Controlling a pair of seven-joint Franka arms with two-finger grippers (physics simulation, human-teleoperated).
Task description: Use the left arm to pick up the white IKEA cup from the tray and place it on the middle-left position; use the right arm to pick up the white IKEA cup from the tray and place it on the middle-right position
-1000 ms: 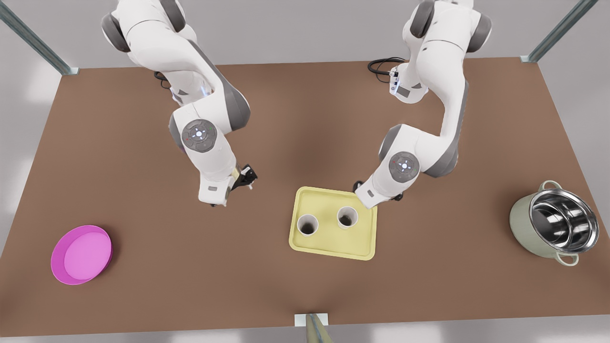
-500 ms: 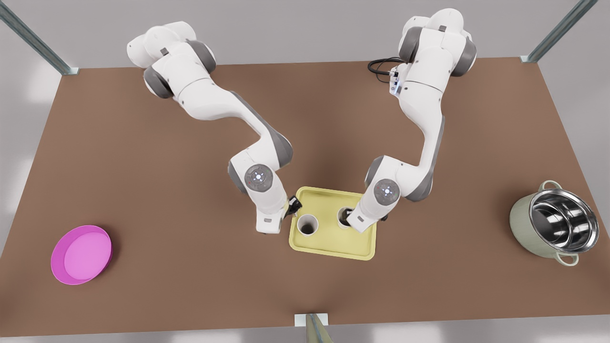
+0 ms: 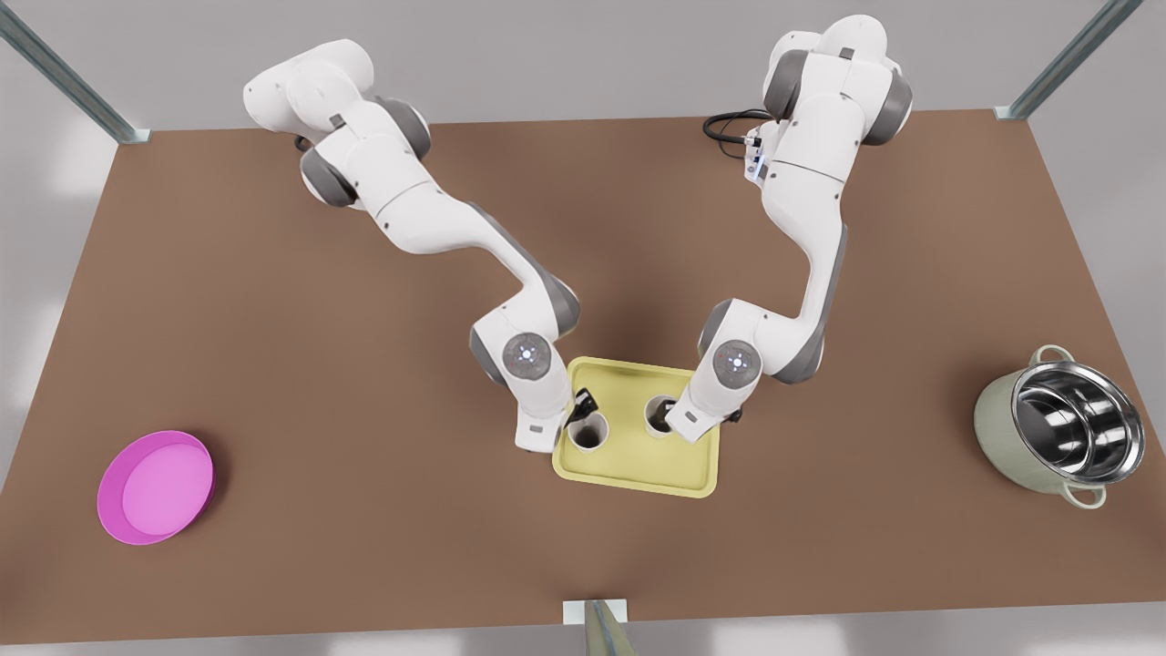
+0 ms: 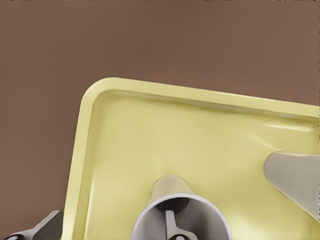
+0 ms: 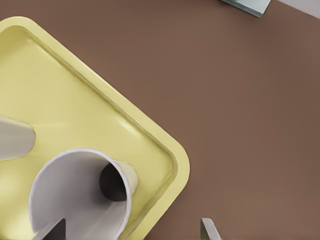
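Two white cups stand upright side by side on the yellow tray [image 3: 638, 474], which lies near the middle of the brown worktop [image 3: 364, 510]. The cup on the front view's left [image 3: 588, 432] is the one the left hand [image 3: 583, 406] has come for. In the left wrist view one finger [image 4: 172, 227] reaches down inside this cup [image 4: 181, 217] and the other finger sits outside the tray's edge, so the wall of the cup is between them. The hand is open and not squeezing yet, I think. The cup on the front view's right [image 3: 661, 416] sits under the right hand [image 3: 679, 421]. In the right wrist view one finger [image 5: 52, 231] is at the rim of that cup [image 5: 82, 195] and the other is out over the bare worktop, so this hand is open too, with the cup's wall in the gap. Each arm goes for the cup on its own side, so they do not bump. Pinching a wall is a good way to hold a cup with no handle. Both cups are on the tray, so nothing has been lifted. Far off on the front view's left is a pink dish [image 3: 156, 486], and far on the right a shiny pot [image 3: 1061, 426]; both are out of the way.
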